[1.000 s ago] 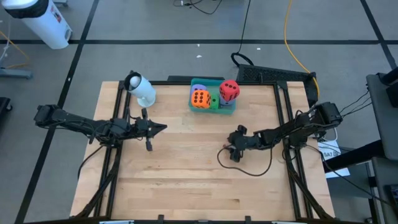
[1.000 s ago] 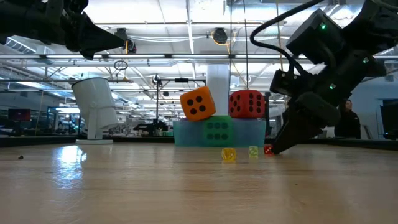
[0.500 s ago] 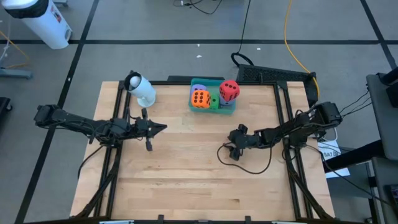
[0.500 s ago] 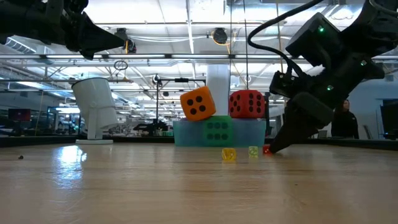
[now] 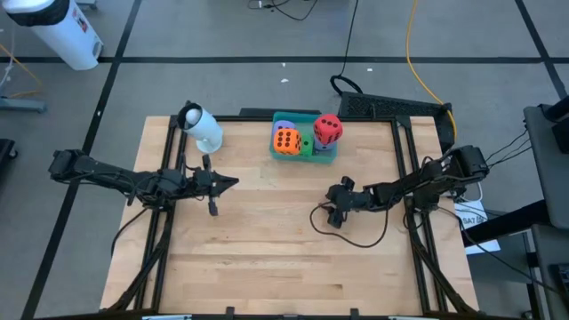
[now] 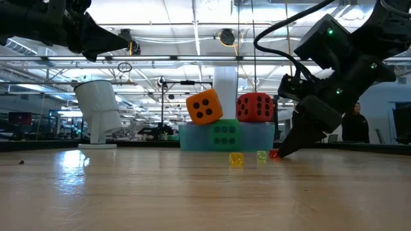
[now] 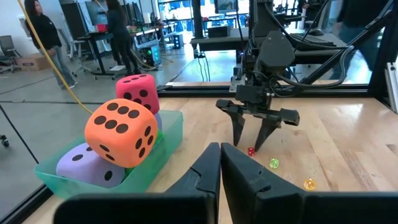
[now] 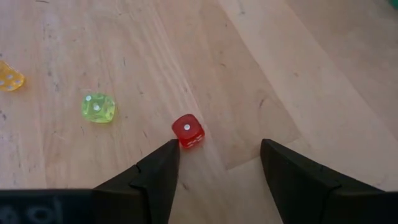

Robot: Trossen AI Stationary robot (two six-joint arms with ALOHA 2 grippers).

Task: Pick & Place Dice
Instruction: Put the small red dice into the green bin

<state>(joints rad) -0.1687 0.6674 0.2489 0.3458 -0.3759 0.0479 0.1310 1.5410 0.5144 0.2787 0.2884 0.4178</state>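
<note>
Three small translucent dice lie on the wood: red [image 8: 188, 131], green [image 8: 98, 107] and yellow [image 8: 9, 76]. My right gripper [image 8: 217, 149] is open and slants down at the table. The red die sits just past one fingertip [image 8: 166, 151], off to one side of the gap. Large soft dice sit in the teal tray [image 7: 169, 132] at the far edge: orange [image 5: 285, 140] and red [image 5: 328, 130] on top, green [image 6: 224, 135] and purple [image 7: 87, 165] beneath. My left gripper [image 7: 221, 152] hovers shut over the table's left half. My right gripper has one fingertip [image 8: 166, 151] right beside the small red die's near edge [image 8: 183, 144]. I cannot tell whether they touch. The die lies flat on the table, and nothing is between the fingers.
A white cylindrical object [image 5: 201, 127] stands near the far left corner. A black cable [image 5: 356, 238] loops in the air beside my right arm. Bare wood [image 5: 267, 258] fills the near half of the table. People stand in the room beyond.
</note>
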